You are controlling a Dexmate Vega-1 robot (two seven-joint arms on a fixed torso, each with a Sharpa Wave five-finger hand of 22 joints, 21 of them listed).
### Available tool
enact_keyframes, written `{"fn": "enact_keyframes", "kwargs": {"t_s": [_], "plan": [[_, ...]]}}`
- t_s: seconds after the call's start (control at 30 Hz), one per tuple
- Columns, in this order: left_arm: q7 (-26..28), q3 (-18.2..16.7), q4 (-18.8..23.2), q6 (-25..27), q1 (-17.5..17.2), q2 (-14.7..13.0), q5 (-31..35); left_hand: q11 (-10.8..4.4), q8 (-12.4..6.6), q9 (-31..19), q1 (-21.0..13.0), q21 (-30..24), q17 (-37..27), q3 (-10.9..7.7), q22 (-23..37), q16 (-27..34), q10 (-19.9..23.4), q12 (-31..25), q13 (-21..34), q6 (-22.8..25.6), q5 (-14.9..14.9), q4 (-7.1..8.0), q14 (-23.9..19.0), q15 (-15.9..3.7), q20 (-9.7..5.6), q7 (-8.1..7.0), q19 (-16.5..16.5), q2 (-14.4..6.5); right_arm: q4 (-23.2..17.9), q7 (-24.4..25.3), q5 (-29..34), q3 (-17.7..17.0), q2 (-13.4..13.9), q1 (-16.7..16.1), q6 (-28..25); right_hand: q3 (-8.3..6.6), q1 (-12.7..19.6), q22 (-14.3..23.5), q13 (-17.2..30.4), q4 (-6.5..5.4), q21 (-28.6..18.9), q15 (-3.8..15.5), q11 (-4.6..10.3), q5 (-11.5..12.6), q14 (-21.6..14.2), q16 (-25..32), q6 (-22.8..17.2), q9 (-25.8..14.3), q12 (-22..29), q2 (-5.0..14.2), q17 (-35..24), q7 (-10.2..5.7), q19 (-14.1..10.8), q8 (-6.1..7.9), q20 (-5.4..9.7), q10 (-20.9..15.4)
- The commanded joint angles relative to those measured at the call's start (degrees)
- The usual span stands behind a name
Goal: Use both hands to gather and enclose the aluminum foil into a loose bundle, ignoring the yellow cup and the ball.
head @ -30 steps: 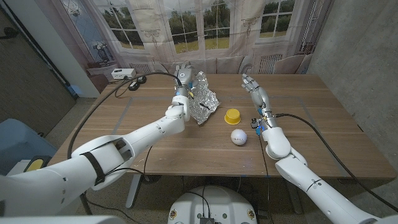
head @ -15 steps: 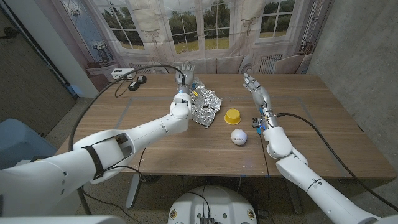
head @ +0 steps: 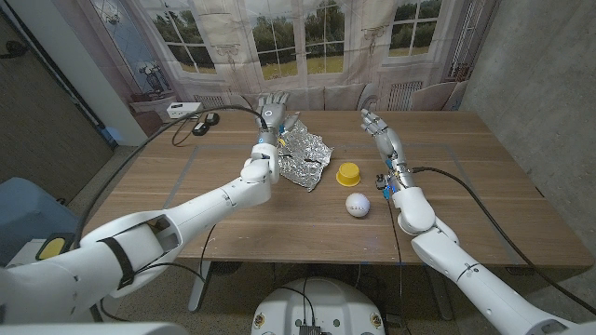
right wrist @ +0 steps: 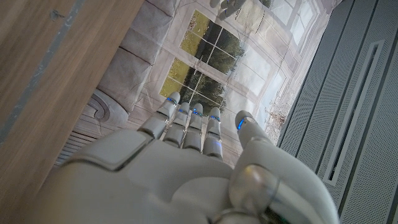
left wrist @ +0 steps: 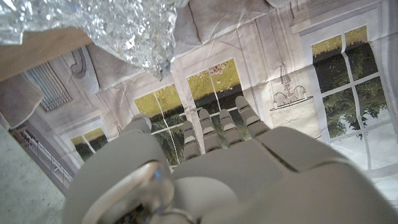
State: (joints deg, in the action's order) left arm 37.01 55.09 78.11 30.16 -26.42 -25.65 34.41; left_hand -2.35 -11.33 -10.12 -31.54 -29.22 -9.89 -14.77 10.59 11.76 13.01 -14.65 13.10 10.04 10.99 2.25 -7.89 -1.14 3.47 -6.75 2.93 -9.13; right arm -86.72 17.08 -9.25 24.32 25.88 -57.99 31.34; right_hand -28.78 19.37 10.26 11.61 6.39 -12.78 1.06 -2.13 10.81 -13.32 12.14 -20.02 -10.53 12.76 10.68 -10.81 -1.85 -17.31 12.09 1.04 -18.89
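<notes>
The crumpled silver aluminum foil sheet point(head: 304, 155) lies at the far middle of the wooden bench point(head: 484, 200), its long axis running roughly ten to four o'clock. The left robot hand point(head: 271, 115) stands just at its nine o'clock edge, fingers spread and empty. The right robot hand point(head: 380, 132), also spread and empty, waits well apart at three o'clock. The yellow plastic cup point(head: 348, 174) sits roughly between it and the foil, off the direct path, with the white dimpled ball in front of the cup.

Crumpled silver aluminum foil point(head: 304, 153), spread low on tabletop
</notes>
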Motion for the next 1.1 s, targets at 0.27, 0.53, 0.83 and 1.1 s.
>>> {"fn": "enact_keyframes", "kwargs": {"t_s": [0.27,0.53,0.83,1.1], "plan": [[0.82,-12.33,10.72,-28.48,-12.48,-9.40,-9.56,-1.72,-1.01,-0.21,1.59,-3.38,0.18,-4.73,-0.11,0.61,12.49,-2.36,-1.25,11.81,-0.61,-3.61,-13.59,-2.80,-1.34,1.67,13.92,2.46,-1.49,-5.08,0.80,3.64,2.40,3.72,-7.82,-3.56,7.09,0.29,0.24,1.16,-3.91,0.18,-1.03,-0.18,-9.13,2.81,-4.91,-0.47,1.02,-0.12,-0.18,1.81,-11.01,0.34,-1.23,-6.16],[-11.85,-15.76,11.10,-32.76,-13.56,-11.27,-17.80,-0.28,0.18,-0.31,2.03,-4.60,0.00,-6.59,-0.43,-0.03,13.27,-1.37,-1.39,11.69,-0.62,-4.59,-15.83,-1.57,0.47,2.98,20.33,0.48,-1.05,-8.36,0.37,5.83,2.99,5.72,-9.41,-3.25,9.59,0.01,0.27,2.49,-2.10,0.31,-0.71,-0.40,-4.77,0.33,-4.26,-0.51,-0.34,-0.95,0.05,1.68,-8.20,-0.53,-1.06,-4.54],[-19.79,-17.44,12.76,-28.47,-14.25,-12.65,-20.12,0.31,1.43,-0.17,3.07,0.96,0.20,-7.93,-0.74,-1.98,5.14,3.03,-1.60,5.62,-0.88,-8.07,-6.84,-0.47,2.90,4.14,14.90,3.85,-2.02,-14.34,1.49,9.53,5.01,10.00,-15.85,-0.67,10.04,-0.18,0.23,2.72,1.26,-0.62,-0.63,-0.37,2.70,-1.86,3.22,-0.44,-2.31,-2.64,0.43,1.87,-1.79,-2.03,-0.53,3.42],[-25.97,-17.73,14.67,-24.32,-13.56,-14.28,-21.08,0.45,1.15,-0.16,1.78,1.80,0.29,-8.67,-0.74,-1.55,4.77,3.00,-1.63,4.76,-0.69,-9.73,-7.12,-0.46,2.80,4.92,14.83,4.12,-3.96,-17.33,5.06,12.31,6.94,13.68,-21.71,-2.50,15.28,-0.35,0.04,4.80,2.21,-0.82,-0.34,2.06,7.16,-2.37,7.30,-0.29,-1.95,-5.06,0.80,1.80,1.56,-1.70,-0.77,6.43]]}}
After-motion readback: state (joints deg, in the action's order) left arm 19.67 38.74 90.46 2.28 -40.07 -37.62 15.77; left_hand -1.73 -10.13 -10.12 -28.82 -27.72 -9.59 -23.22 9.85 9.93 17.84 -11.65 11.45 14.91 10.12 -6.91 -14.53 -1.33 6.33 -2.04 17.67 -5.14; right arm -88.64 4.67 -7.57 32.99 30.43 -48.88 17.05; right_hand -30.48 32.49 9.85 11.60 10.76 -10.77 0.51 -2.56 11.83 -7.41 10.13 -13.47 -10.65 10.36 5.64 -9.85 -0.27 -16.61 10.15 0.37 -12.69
